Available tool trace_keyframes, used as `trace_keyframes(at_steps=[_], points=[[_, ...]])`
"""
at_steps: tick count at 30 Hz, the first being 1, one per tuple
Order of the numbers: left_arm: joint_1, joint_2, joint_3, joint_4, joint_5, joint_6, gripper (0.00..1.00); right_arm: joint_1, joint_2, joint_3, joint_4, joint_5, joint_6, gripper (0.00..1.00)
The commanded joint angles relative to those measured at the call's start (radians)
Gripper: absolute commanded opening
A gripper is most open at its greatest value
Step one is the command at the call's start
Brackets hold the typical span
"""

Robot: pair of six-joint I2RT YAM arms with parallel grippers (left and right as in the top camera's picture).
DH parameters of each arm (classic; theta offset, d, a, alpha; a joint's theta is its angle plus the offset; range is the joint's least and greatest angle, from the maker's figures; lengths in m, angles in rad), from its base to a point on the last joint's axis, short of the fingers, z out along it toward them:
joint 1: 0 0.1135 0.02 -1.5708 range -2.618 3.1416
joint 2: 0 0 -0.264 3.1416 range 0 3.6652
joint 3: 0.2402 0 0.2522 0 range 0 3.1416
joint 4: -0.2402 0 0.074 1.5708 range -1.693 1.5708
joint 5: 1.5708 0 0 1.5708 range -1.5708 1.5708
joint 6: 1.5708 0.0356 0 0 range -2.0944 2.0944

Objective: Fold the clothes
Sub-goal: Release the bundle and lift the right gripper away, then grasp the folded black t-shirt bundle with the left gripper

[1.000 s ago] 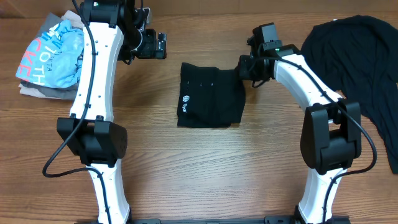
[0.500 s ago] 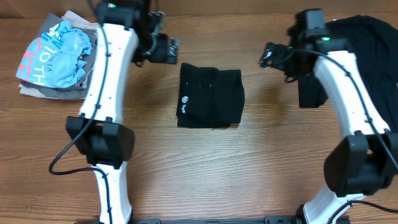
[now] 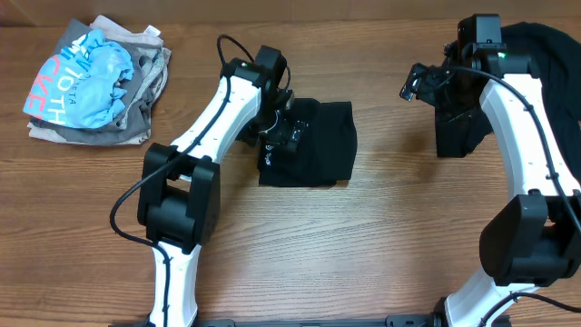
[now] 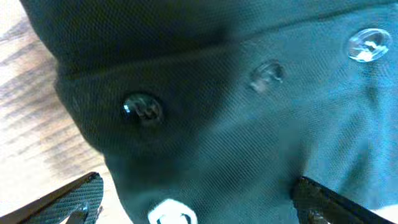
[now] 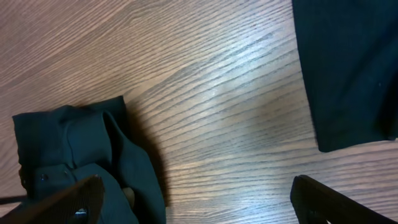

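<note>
- Far left of the folded black shirt [image 3: 318, 150]: a loose heap, a light blue shirt [image 3: 86, 77] with pink lettering on top of a grey garment [image 3: 136, 113]. It is bunched, not squared, and I judge it is waiting its turn, kept well apart so the working space is free.
- Left gripper [image 3: 280, 136]: it sits over the folded black shirt's left part. In the wrist view its 2 fingers are spread wide, and dark cloth and 2 buttons [image 4: 142, 109] fill the gap between them. Nothing is pinched. You cannot tell from these views whether the fingertips touch the cloth. The wide stance reads as set to straddle the bundle's edge, for a press or a grab.
- Folded black shirt: 1 compact rectangle at the middle of the table [image 3: 381, 236], edges fairly square, lying flat. This piece looks nearly done.
- Right gripper [image 3: 419, 86]: it hangs right of the folded black shirt, apart from it, over bare wood. Fingers are spread and hold nothing. It is likely parked there to leave the left arm room and to be near the next garment.
- Far right of the folded black shirt: an unfolded black shirt [image 3: 545, 73], spread loosely toward the table edge, 1 straight-edged flap lying nearest the right gripper. I judge that flap your easiest first hold.
</note>
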Motion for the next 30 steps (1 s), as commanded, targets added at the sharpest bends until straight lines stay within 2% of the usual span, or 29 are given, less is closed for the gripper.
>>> trace_keyframes(at_steps=[1,9,16,23,27,30], points=[[-0.002,-0.023,-0.062,0.061,-0.13,0.005,1.0,0.002,-0.003,0.007,0.003,0.006,0.002,1.0],[0.003,-0.023,-0.194,0.195,-0.353,-0.014,1.0,0.003,-0.003,0.007,0.0,0.006,0.002,1.0],[0.087,-0.023,-0.24,0.192,-0.533,-0.043,1.0,0.003,-0.003,0.007,-0.001,0.006,0.002,1.0],[0.315,-0.023,-0.237,0.204,-0.528,-0.011,1.0,0.003,-0.003,0.007,0.0,0.006,0.001,1.0],[0.331,-0.025,-0.173,0.169,-0.503,0.003,1.0,0.003,-0.003,0.007,0.001,0.006,0.001,1.0],[0.302,-0.029,-0.015,0.045,-0.457,0.005,1.0,0.003,-0.003,0.007,0.0,0.006,0.001,1.0]])
